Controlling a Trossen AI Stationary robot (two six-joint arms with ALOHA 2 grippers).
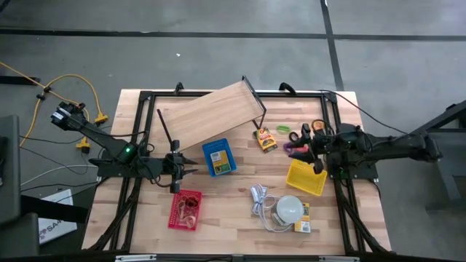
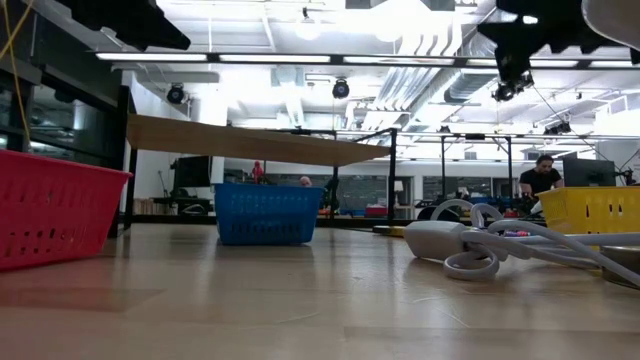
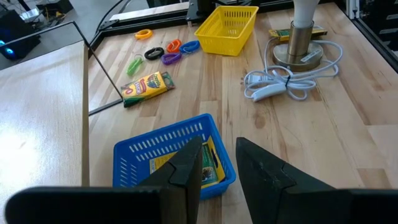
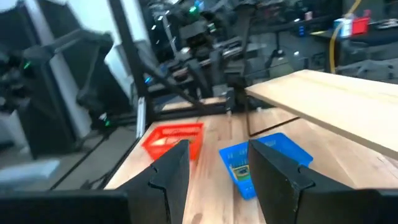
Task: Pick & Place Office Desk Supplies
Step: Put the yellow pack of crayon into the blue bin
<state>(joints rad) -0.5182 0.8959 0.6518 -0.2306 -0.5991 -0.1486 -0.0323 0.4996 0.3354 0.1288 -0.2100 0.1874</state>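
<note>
Lamp beside yellow basket, seemingly.

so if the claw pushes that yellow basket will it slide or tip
Probably slide: the yellow basket is low and wide with a flat base on smooth wood. It looks like thin mesh plastic and seems empty, so likely light and easily skewed. A push high on the rim might tilt it.

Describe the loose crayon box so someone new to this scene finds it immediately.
Start at the tilted wooden shelf board. Just off its right end, on the table, lies the yellow-green crayon box, between the blue basket and the coloured clips. It is the only flat printed packet there.
</note>
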